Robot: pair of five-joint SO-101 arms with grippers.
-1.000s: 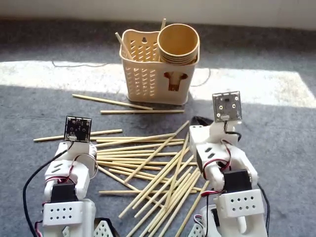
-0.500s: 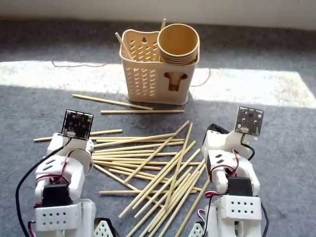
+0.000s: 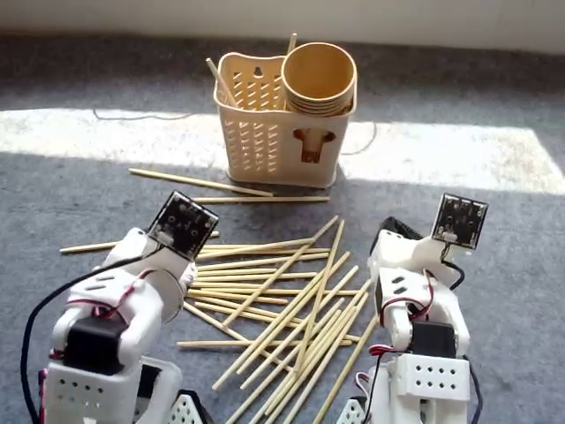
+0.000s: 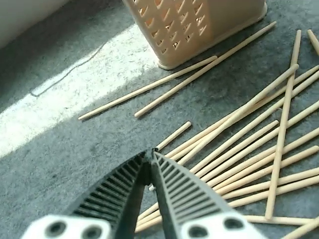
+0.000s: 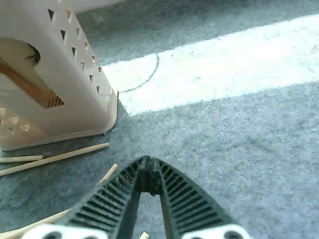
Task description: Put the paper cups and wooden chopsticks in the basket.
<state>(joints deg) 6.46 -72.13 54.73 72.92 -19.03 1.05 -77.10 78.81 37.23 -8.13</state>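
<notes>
A cream perforated basket [image 3: 265, 141] stands at the back centre on grey carpet. It holds a stack of brown paper cups [image 3: 320, 79] and a couple of upright chopsticks [image 3: 217, 78]. Many wooden chopsticks [image 3: 282, 296] lie scattered between the two arms. The left arm [image 3: 132, 291] leans over the pile's left edge. In its wrist view the left gripper [image 4: 151, 154] is shut and holds nothing, its tips just above chopstick ends [image 4: 249, 144], short of the basket [image 4: 199, 25]. The right gripper [image 5: 145, 162] is shut with nothing in it, over bare carpet beside the basket [image 5: 50, 74].
Two chopsticks [image 3: 225, 190] lie apart by the basket's foot, another [image 3: 97, 246] far left. A thin cable [image 3: 132, 115] runs across the sunlit strip behind. The carpet right of the right arm [image 3: 424, 300] is bare.
The left arm has swung rightwards over the pile's edge. The right arm has drawn away to the right, off the pile. The basket, cups and chopsticks have not moved.
</notes>
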